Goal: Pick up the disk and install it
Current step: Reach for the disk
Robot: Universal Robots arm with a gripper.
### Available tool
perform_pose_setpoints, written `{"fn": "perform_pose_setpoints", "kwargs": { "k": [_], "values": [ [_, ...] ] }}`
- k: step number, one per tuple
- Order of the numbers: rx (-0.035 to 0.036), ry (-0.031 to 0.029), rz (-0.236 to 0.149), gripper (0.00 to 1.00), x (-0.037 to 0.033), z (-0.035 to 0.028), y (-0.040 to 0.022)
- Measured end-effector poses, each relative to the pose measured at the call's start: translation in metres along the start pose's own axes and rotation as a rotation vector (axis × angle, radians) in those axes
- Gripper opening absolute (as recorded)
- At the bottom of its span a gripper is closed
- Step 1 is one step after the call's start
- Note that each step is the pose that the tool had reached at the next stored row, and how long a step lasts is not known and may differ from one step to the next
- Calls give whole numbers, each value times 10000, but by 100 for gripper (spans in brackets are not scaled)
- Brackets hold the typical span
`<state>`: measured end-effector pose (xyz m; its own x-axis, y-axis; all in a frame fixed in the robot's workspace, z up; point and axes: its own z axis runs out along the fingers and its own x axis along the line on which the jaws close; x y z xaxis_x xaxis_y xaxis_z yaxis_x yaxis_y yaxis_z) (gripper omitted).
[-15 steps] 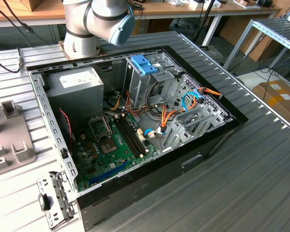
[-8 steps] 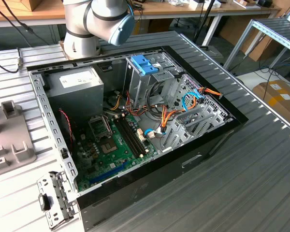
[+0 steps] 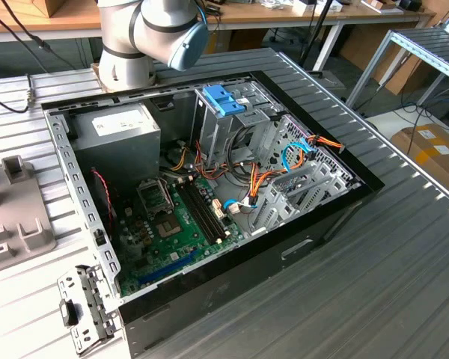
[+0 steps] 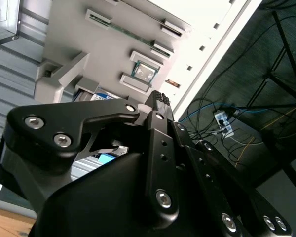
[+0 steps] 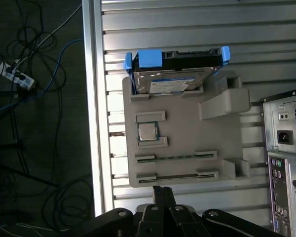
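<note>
While the gripper (image 5: 161, 191) hangs with its fingers together, we count one disk (image 5: 175, 79), seated in one grey holder (image 5: 187, 140), untouched.

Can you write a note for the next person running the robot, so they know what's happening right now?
Gripper: shut, empty, hovering apart from the disk.
Disk: sits in the grey holder on the slatted table, outside the open computer case.
Done: nothing yet; the disk is not picked up.
Left: pick-up and install.
</note>
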<state>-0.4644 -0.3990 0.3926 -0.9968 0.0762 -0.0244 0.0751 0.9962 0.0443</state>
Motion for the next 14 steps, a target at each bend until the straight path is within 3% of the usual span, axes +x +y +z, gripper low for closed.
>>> {"fn": "perform_pose_setpoints", "kwargs": {
  "k": [14],
  "values": [
    [0, 0, 0, 11, 81, -2, -6]
  ]
}}
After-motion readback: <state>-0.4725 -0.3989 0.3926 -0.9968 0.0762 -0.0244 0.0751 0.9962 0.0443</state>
